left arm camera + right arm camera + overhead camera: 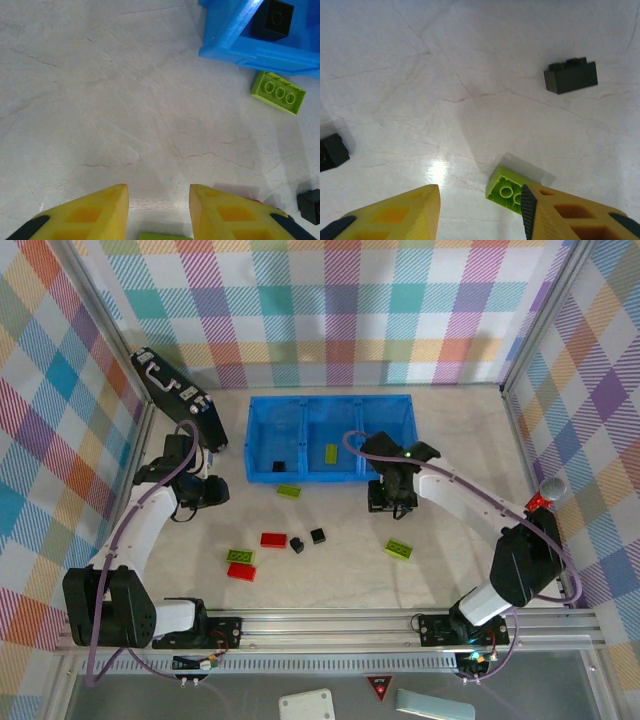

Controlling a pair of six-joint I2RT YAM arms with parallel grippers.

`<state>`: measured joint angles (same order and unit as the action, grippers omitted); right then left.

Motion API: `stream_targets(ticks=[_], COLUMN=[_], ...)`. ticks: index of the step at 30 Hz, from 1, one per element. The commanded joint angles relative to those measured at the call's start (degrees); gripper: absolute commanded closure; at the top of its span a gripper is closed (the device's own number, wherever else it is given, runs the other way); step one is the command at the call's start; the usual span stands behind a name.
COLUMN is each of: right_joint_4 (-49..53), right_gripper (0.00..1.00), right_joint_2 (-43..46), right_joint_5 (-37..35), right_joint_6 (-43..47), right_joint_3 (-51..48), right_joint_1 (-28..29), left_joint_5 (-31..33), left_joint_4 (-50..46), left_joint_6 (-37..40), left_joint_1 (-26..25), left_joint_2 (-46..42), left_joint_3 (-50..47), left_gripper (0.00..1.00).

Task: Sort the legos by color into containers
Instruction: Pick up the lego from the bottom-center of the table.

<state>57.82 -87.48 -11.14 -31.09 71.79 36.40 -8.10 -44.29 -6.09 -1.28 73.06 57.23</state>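
The blue tray (300, 420) holds a black brick (279, 466) in its left compartment and a green one (331, 453) in the middle. A green lego (289, 491) lies just in front of the tray. Red (273, 539), black (318, 536), green (240, 556) and red (241, 572) legos lie mid-table, with another green one (399, 549) to the right. My left gripper (212, 490) is open and empty (159, 200), left of the tray corner (225, 47). My right gripper (392, 502) is open (480, 200); an upturned green brick (506, 189) lies beside its right finger, partly hidden.
A black case with silver latches (180, 398) leans at the back left. A red cylinder with a silver cap (545, 495) stands by the right wall. Checked walls enclose the table on three sides. Two black bricks (571, 76) (332, 152) lie ahead of the right gripper.
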Motion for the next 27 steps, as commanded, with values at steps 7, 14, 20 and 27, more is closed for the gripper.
stream_targets(ticks=[7, 14, 20, 27], right_joint_4=[0.0, -0.5, -3.9, -7.7], right_gripper=[0.51, 0.49, 0.43, 0.35], right_joint_2=[9.8, 14.1, 15.1, 14.0], right_joint_5=[-1.9, -2.2, -1.4, 1.1], right_joint_6=[-4.5, -7.3, -10.8, -15.4], right_joint_3=[-8.9, -14.4, -18.6, -21.0], right_joint_1=[0.4, 0.5, 0.4, 0.4], left_joint_5=[-1.5, -1.0, -1.3, -1.0], left_joint_4=[1.2, 1.0, 0.7, 0.6], left_joint_6=[0.8, 0.9, 0.9, 0.9], left_joint_1=[0.8, 0.8, 0.8, 0.8], left_joint_2=[-0.2, -1.4, -2.8, -5.0], left_joint_3=[-0.7, -0.8, -0.8, -1.1], left_gripper=[0.63, 0.63, 0.62, 0.62])
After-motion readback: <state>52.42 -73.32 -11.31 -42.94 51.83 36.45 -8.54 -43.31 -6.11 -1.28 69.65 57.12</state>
